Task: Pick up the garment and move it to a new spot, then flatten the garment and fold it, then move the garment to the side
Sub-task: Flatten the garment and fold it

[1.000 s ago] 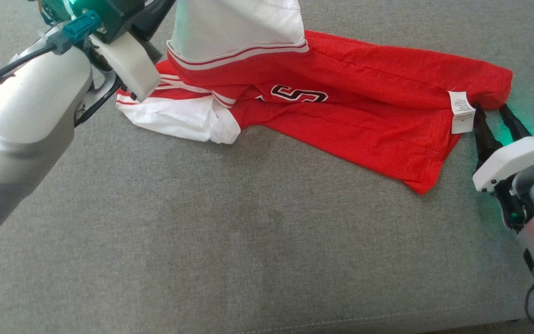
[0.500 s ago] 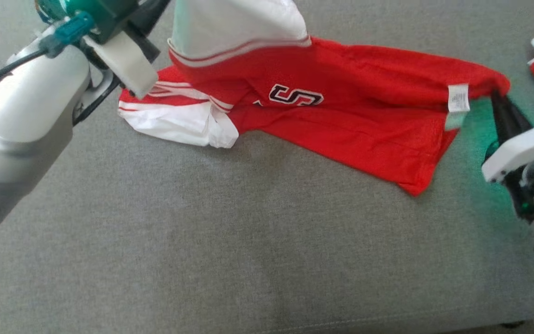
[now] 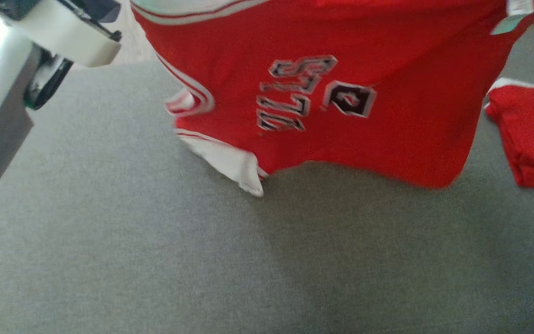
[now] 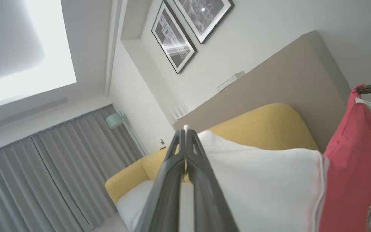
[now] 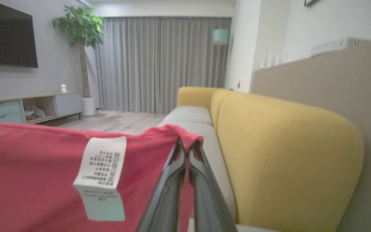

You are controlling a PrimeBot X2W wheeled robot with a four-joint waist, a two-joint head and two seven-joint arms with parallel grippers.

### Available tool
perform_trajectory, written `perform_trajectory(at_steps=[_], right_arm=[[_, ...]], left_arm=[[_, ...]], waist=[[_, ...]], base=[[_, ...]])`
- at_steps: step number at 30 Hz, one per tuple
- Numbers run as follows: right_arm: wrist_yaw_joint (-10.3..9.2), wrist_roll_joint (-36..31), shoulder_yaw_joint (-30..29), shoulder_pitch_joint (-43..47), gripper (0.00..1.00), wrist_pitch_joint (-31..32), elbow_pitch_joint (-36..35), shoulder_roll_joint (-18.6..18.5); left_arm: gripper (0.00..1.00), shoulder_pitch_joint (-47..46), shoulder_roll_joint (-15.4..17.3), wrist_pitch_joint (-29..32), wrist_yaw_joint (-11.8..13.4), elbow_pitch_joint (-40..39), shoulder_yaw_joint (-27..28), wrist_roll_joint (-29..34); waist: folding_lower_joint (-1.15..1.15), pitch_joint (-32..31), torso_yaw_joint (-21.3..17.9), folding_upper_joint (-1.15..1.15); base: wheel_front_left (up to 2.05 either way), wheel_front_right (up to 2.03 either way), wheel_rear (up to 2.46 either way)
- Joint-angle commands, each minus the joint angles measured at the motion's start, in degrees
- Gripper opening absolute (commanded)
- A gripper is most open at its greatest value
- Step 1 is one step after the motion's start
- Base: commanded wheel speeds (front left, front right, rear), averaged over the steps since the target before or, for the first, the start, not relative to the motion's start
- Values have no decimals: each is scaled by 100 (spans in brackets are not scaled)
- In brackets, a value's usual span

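The garment [image 3: 332, 83] is a red jersey with white trim and black-and-white lettering, hanging in the air above the grey sofa seat [image 3: 248, 260]. Its lower hem and a white sleeve dangle just over the cushion. My left gripper [image 4: 185, 135] is shut on the white part of the garment [image 4: 262, 183]. My right gripper [image 5: 187, 145] is shut on the red corner of the garment [image 5: 43, 174], beside a white care label [image 5: 103, 161]. In the head view, my pale left wrist [image 3: 63, 32] is at the upper left.
A second red and white cloth [image 3: 531, 134] lies on the seat at the right. The yellow sofa back [image 5: 285, 154] runs behind the seat, with a beige panel [image 4: 285, 83] above it. Grey cushion stretches across the foreground.
Both arms have lifted the garment off the seat, so it now hangs spread between them. The head camera has tilted, shifting the whole picture, and the right gripper has left that view.
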Motion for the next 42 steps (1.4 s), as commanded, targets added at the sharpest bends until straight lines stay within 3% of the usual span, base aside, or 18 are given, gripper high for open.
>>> perform_trajectory(at_steps=[1, 6, 11, 19, 24, 27, 31, 37, 42], right_arm=[[39, 54, -88, -147, 0, 9, -239, -248], [39, -58, -394, -248, 0, 168, -818, -574], [39, -267, -651, -400, 0, 491, -1082, -575], [39, -646, -747, -923, 0, 1118, -556, -160], [39, -779, -742, -1513, 0, 987, 51, 137], [39, -1028, -655, -2120, 0, 711, 226, 214], [39, -1538, -651, -2916, 0, 165, 462, 178], [39, -1920, -580, -3240, 0, -92, 631, 113], [39, -1742, -482, -2735, 0, -136, 655, 0]], left_arm=[[0, -181, 298, -20, -27, -166, 418, -10], [0, -142, 463, -21, -89, -526, 882, -102], [0, -275, 465, -21, -109, -572, 1052, -127], [0, -899, -43, 117, -326, 349, 722, 15], [0, -1626, -571, 32, -350, 1187, 611, 338], [0, -2271, -840, -11, -172, 1541, 753, 659], [0, -2853, -1098, -19, 27, 1345, 1239, 1060], [0, -2596, -1104, -20, -225, 819, 1740, 1299], [0, -1555, -875, -21, -434, 333, 1875, 1236]], waist=[[1, -354, 83, 0], [1, -632, 165, 0], [1, -661, 254, 0], [1, 7, 571, 0], [1, 741, 720, 0], [1, 1182, 731, 0], [1, 1609, 728, 0], [1, 2045, 787, 0], [1, 2393, 868, 0]], base=[[0, 0, 0], [0, 0, 0], [0, 0, 0], [0, 0, 0], [0, 0, 0], [0, 0, 0], [0, 0, 0], [0, 0, 0], [0, 0, 0]])
